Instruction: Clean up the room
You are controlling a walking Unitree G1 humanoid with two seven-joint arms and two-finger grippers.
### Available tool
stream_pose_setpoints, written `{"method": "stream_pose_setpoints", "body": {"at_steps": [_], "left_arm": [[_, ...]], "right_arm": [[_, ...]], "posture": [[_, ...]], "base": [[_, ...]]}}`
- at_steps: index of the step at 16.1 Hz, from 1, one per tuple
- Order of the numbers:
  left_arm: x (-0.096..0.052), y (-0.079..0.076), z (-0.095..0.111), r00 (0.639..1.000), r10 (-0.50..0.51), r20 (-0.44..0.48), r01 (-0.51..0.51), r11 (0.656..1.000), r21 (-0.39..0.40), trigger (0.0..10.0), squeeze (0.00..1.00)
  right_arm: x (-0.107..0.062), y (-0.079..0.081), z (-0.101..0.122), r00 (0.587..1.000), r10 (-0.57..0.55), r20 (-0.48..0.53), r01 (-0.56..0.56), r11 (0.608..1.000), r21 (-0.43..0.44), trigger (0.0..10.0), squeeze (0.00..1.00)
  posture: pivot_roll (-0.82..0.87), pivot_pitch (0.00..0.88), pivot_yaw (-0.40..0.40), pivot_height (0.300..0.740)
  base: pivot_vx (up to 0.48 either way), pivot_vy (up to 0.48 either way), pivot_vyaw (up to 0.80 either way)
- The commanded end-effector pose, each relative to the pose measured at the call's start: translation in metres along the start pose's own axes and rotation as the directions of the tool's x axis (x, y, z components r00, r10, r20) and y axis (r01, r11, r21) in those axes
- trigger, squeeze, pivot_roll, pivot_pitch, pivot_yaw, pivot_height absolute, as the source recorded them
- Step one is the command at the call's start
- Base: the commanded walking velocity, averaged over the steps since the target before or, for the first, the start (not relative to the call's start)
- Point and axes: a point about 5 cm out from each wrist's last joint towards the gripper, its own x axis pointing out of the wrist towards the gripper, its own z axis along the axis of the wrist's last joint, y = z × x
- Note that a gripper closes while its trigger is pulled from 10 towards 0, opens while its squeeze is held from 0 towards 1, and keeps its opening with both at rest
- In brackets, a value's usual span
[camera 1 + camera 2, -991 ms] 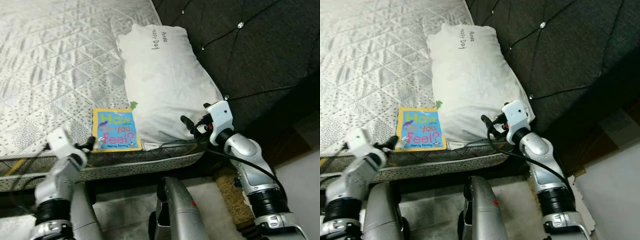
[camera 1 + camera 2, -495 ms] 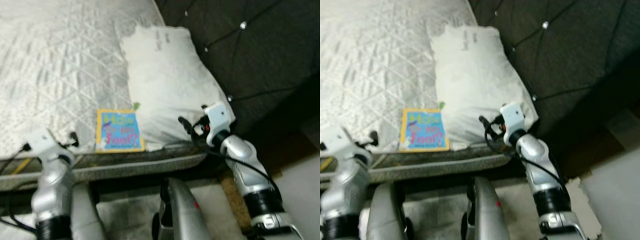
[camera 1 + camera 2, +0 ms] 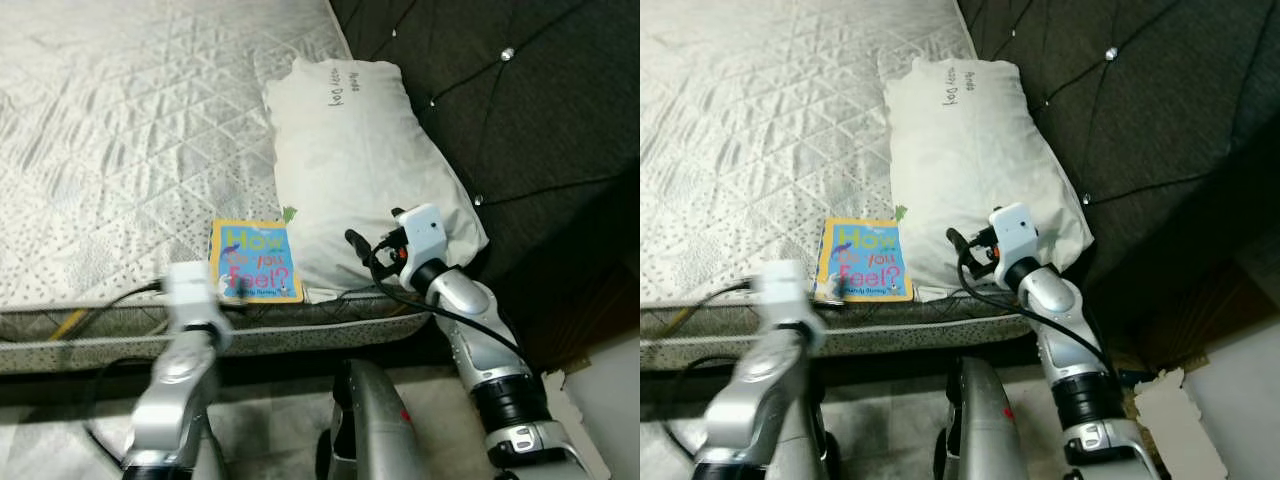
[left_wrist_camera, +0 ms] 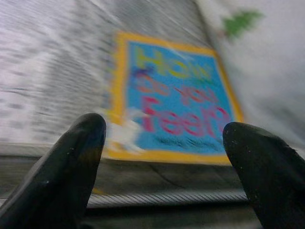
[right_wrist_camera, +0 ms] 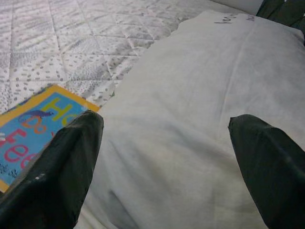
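Observation:
A picture book (image 3: 255,262) with a yellow border and blue cover lies flat at the near edge of the mattress, against a white pillow (image 3: 360,170). My left gripper (image 4: 167,157) is open, low at the mattress edge right in front of the book (image 4: 176,112); the fingers straddle its near edge with nothing between them. My left wrist (image 3: 190,288) sits just left of the book. My right gripper (image 3: 362,250) is open, hovering at the pillow's near corner, and its wrist view looks across the pillow (image 5: 190,119) with the book (image 5: 28,133) at one side.
The quilted grey mattress (image 3: 120,130) stretches away to the left. A dark tufted headboard (image 3: 520,110) rises behind the pillow on the right. A cable (image 3: 120,298) trails along the mattress edge. My own body (image 3: 365,420) and pale floor are below.
The camera has shifted. My left arm has swung right along the mattress edge, from well left of the book to directly in front of it. The right gripper stays at the pillow's corner.

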Motion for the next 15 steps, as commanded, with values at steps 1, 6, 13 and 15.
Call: {"method": "stream_pose_setpoints", "body": {"at_steps": [1,6,13,15], "left_arm": [[0.006,-0.009,-0.010,0.995,-0.051,-0.086,0.053,0.998,0.024,10.0,1.00],[0.035,-0.006,-0.024,0.977,-0.077,-0.200,0.063,0.995,-0.077,10.0,0.00],[0.057,-0.015,-0.031,0.954,-0.149,-0.261,0.129,0.987,-0.094,10.0,0.00],[0.063,-0.017,-0.035,0.949,-0.149,-0.277,0.119,0.985,-0.123,10.0,0.00]], "right_arm": [[0.001,-0.002,0.003,1.000,-0.011,0.008,0.011,1.000,0.006,10.0,0.00],[-0.006,-0.005,0.005,0.999,-0.048,0.021,0.048,0.999,0.010,10.0,0.00],[-0.012,-0.011,0.007,0.998,-0.062,0.012,0.062,0.998,-0.011,10.0,0.00],[-0.013,-0.012,0.008,0.998,-0.059,0.011,0.060,0.998,-0.016,10.0,0.00]], "posture": [[-0.08,0.064,-0.124,0.571],[-0.14,0.071,-0.094,0.571],[-0.17,0.084,-0.105,0.571],[-0.18,0.088,-0.108,0.571]], "base": [[0.000,0.000,0.00],[0.000,0.000,0.00],[0.000,0.000,0.00],[0.000,0.000,0.00]]}}
